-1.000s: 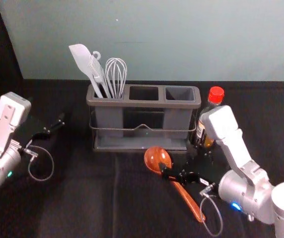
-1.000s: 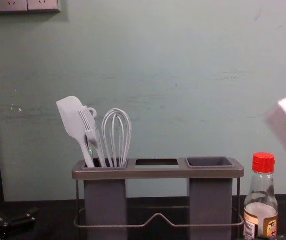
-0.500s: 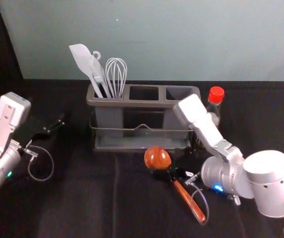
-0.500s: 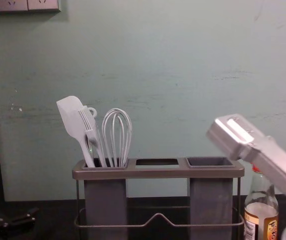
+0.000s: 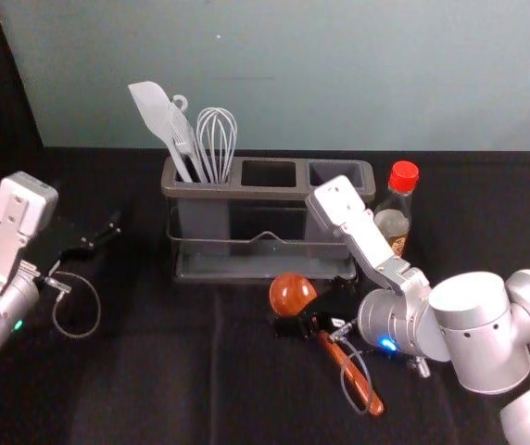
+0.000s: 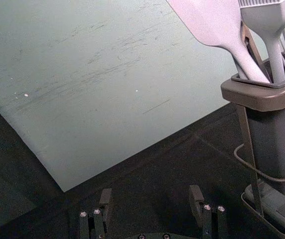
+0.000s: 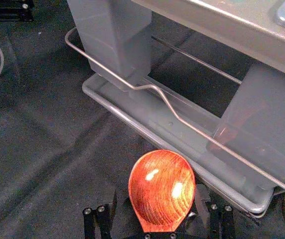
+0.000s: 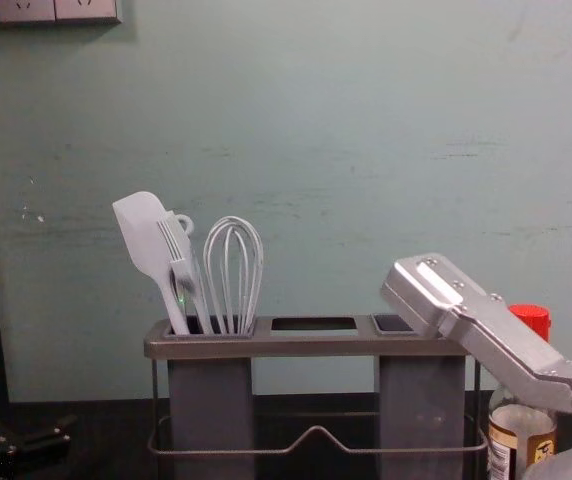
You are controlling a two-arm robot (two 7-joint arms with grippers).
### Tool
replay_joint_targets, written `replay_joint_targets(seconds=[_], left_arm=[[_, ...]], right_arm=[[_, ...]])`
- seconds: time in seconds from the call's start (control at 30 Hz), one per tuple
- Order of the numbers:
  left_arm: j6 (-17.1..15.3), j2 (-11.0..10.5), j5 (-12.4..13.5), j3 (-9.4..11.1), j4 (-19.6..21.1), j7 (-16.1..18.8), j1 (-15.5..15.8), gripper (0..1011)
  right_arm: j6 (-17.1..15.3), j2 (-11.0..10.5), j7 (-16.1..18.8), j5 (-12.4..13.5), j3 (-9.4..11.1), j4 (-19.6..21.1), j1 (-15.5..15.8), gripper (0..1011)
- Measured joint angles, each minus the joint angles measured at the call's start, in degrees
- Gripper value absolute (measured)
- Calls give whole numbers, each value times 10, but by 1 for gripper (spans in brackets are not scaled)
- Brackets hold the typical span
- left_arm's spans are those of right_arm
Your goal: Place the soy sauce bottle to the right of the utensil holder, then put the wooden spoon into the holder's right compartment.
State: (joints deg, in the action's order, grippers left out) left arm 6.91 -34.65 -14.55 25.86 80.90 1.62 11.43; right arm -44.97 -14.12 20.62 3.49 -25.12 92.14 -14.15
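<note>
Wooden spoon (image 5: 292,295) lies on the table (image 5: 145,371), near side of the utensil holder (image 5: 265,193), handle angled near and right. Right hand (image 5: 304,311) is set wide, one finger either side of the spoon. Soy sauce bottle (image 5: 400,209) stands upright, right of the holder. Left hand (image 5: 106,234) is parked left of the holder, spread wide.
</note>
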Motion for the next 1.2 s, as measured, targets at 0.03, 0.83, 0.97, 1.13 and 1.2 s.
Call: replay_joint_targets(seconds=[0.03, 0.83, 0.97, 1.13, 1.2], left_arm=[[0, 0, 0, 0, 0, 0, 0, 1000], [0, 0, 0, 0, 0, 0, 0, 1000], [0, 0, 0, 0, 0, 0, 0, 1000], [0, 0, 0, 0, 0, 0, 0, 1000], [0, 0, 0, 0, 0, 0, 0, 1000]], right_arm=[[0, 1, 1, -1, 0, -2, -1, 1002], [-1, 25, 20, -35, 2, -32, -17, 1000], [1, 28, 24, -40, 3, -34, -17, 1002], [4, 30, 29, -47, 3, -38, -17, 1000], [5, 31, 31, -49, 3, -39, -17, 1002]])
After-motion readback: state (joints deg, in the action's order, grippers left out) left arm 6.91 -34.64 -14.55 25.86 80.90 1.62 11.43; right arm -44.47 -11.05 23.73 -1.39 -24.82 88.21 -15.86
